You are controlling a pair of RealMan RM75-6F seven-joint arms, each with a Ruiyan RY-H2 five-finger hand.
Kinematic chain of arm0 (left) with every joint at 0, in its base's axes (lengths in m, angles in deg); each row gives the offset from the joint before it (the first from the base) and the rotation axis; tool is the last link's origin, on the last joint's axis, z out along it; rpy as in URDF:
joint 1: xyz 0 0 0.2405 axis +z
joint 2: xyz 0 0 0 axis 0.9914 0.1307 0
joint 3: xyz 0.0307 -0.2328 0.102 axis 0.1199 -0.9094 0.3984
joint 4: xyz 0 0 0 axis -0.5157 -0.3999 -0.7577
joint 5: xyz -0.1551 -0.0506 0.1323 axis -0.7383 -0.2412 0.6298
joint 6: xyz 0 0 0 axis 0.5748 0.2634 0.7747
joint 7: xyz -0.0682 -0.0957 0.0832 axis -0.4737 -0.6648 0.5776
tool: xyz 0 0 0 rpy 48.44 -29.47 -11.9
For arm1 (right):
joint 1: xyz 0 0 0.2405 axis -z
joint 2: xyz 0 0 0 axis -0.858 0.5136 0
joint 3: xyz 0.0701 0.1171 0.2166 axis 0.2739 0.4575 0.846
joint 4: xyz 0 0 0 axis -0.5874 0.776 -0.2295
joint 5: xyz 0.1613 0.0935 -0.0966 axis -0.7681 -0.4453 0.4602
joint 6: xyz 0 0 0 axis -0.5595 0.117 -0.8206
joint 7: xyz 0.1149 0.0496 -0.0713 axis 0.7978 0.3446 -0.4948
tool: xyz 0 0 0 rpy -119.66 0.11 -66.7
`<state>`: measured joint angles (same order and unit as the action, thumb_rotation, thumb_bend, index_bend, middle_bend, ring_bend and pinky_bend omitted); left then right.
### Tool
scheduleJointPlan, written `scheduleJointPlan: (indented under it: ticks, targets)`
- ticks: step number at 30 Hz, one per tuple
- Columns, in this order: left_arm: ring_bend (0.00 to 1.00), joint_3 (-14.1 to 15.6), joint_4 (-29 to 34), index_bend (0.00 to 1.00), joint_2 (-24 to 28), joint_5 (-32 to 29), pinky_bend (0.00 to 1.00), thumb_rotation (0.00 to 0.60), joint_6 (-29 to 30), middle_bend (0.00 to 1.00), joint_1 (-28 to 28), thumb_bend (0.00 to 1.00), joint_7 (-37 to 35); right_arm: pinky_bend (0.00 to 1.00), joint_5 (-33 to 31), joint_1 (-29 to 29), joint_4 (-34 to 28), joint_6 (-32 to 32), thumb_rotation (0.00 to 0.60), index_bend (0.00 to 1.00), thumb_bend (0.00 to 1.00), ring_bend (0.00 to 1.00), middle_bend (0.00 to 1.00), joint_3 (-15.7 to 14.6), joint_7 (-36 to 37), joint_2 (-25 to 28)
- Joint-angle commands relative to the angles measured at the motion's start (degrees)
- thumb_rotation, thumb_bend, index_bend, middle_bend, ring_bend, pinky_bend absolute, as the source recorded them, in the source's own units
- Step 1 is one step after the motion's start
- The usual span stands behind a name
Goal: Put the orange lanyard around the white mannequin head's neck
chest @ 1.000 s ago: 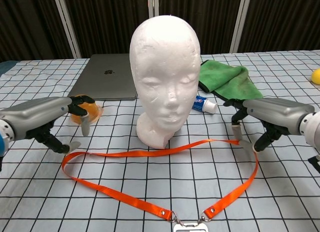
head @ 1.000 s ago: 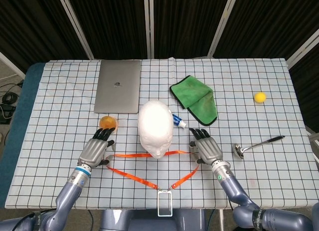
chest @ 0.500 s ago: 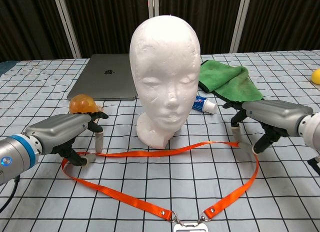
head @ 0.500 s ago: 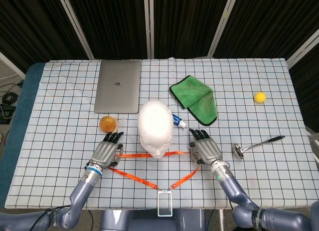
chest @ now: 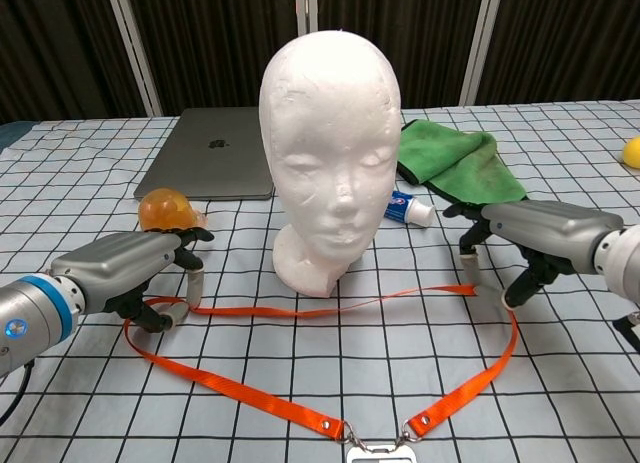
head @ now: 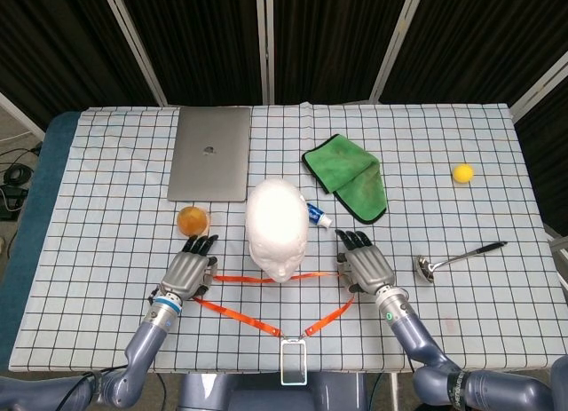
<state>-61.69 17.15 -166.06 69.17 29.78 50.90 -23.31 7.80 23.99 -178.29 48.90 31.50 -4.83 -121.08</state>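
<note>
The white mannequin head stands upright mid-table. The orange lanyard lies flat as a loop in front of its base, not around the neck, with its clear badge holder at the near edge. My left hand is at the loop's left end, and the strap runs between its thumb and a fingertip. My right hand is at the loop's right corner. One of its fingertips touches the strap and the thumb sits apart beside it.
An orange ball lies just behind my left hand. A small tube lies right of the mannequin head. A laptop, a green cloth, a yellow ball and a ladle lie farther off.
My left hand moved right, from beside the orange ball to the strap's left end, and closed in on it. The right hand barely moved, and the strap under it has flattened slightly.
</note>
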Motion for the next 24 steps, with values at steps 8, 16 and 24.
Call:
scheduleJointPlan:
  ticks: [8,16,24]
  targets:
    - [0.0,1.8,1.5,0.7,2.2,6.3,0.0,0.6,1.7,0.0,0.8,0.57,-5.7,0.0,4.0,0.6,-1.4,0.6,0.6,0.7,0.46,0.0,0.02,-1.3,2.1,1.9]
    - [0.0,7.2,-0.1,0.72,6.4,25.9,0.0,0.6,9.0,0.0,1.8,0.57,-19.6,0.0,19.6,0.9,-2.0,1.8,0.6,0.7,0.46,0.0,0.02,-5.2,10.9,6.9]
    - [0.0,10.4,-3.4,0.73,9.2,39.4,0.0,0.6,16.3,0.0,0.8,0.56,-27.5,0.0,32.4,1.6,-1.3,7.6,0.6,0.7,0.46,0.0,0.03,-8.9,14.8,10.7]
